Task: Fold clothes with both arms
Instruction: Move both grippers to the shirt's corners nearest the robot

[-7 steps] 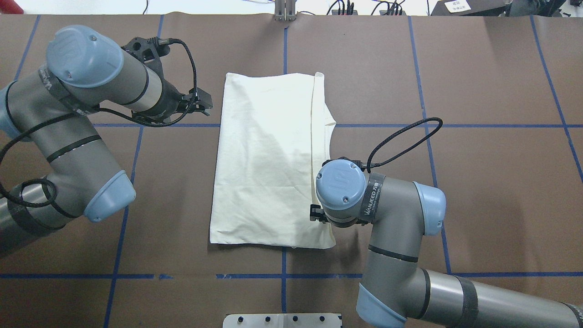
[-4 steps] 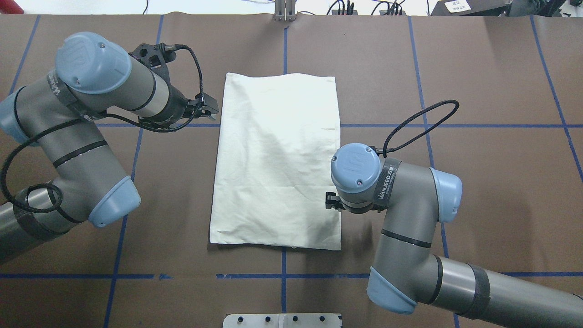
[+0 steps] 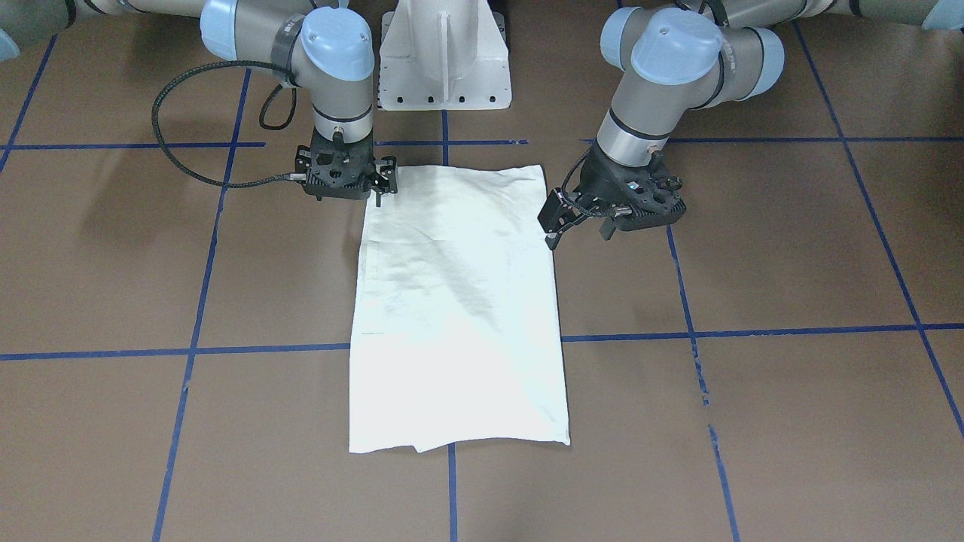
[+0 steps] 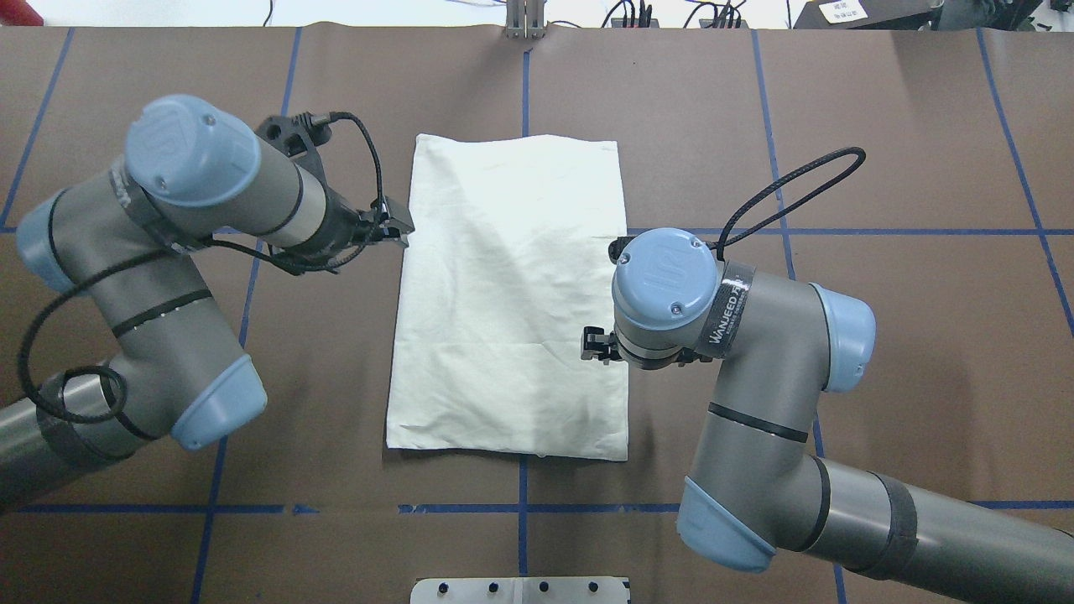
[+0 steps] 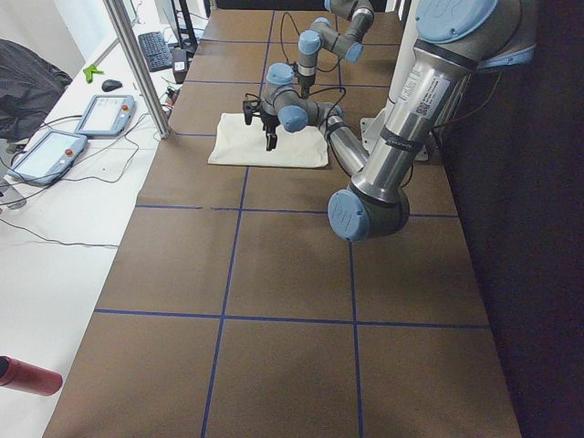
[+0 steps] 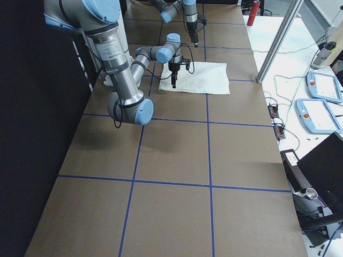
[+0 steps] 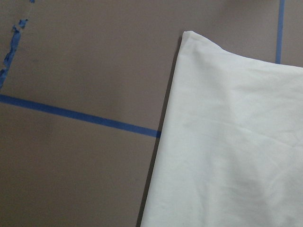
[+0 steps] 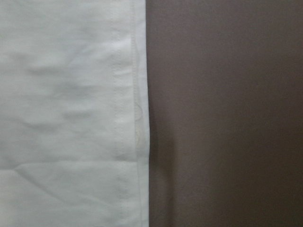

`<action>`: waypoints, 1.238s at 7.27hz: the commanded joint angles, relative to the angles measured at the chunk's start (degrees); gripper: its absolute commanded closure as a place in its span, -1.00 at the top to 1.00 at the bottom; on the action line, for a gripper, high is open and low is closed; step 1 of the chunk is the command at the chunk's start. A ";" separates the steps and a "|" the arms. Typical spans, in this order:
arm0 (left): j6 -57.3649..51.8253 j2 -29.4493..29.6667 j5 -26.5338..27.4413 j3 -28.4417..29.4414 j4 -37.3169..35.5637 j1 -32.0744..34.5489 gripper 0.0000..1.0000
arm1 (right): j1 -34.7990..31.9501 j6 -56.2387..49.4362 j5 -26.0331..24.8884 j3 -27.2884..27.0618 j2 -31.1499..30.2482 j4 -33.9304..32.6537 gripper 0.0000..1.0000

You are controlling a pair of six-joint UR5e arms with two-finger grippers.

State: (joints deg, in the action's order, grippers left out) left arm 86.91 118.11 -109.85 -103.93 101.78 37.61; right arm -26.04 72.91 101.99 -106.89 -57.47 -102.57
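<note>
A cream-white cloth (image 4: 512,294) lies flat as a folded rectangle on the brown table, seen also in the front view (image 3: 459,316). My left gripper (image 4: 397,225) hovers just off the cloth's left edge, jaws open and empty; the front view (image 3: 578,232) shows its fingers spread. My right gripper (image 4: 591,345) hangs over the cloth's right edge near the robot's end, jaws apart and empty; in the front view (image 3: 380,188) it is at the cloth's corner. The left wrist view shows the cloth's far corner (image 7: 227,151). The right wrist view shows its hemmed edge (image 8: 66,113).
The white pedestal base (image 3: 444,60) stands at the robot's side of the table. Blue tape lines (image 4: 520,507) cross the brown table cover. Teach pendants (image 6: 321,115) and a red bottle (image 5: 27,376) lie on side surfaces beyond the table's far edge.
One second ago the cloth's right edge was folded up beside the right gripper; it now lies flat. The right gripper moved away from the robot along that edge. The left gripper moved nearer the cloth's left edge.
</note>
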 commanded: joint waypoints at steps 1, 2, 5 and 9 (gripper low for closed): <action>17.95 -1.12 4.70 -0.92 0.53 -9.70 0.96 | -0.24 0.65 0.05 -2.10 -0.01 5.25 1.00; 24.12 -1.73 7.52 -1.01 -0.09 -13.93 0.94 | -0.59 0.83 0.22 -2.18 -0.01 6.93 1.00; 28.66 -2.00 9.21 -1.36 -6.42 -18.45 0.73 | -0.77 1.09 0.23 -2.45 0.08 7.65 1.00; 28.40 -2.18 9.30 -1.28 -8.88 -19.50 0.57 | -0.68 1.36 0.23 -2.45 0.08 7.65 1.00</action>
State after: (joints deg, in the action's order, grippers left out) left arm 115.33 116.01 -100.57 -105.28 93.12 18.60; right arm -26.73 74.25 102.22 -109.33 -57.39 -94.92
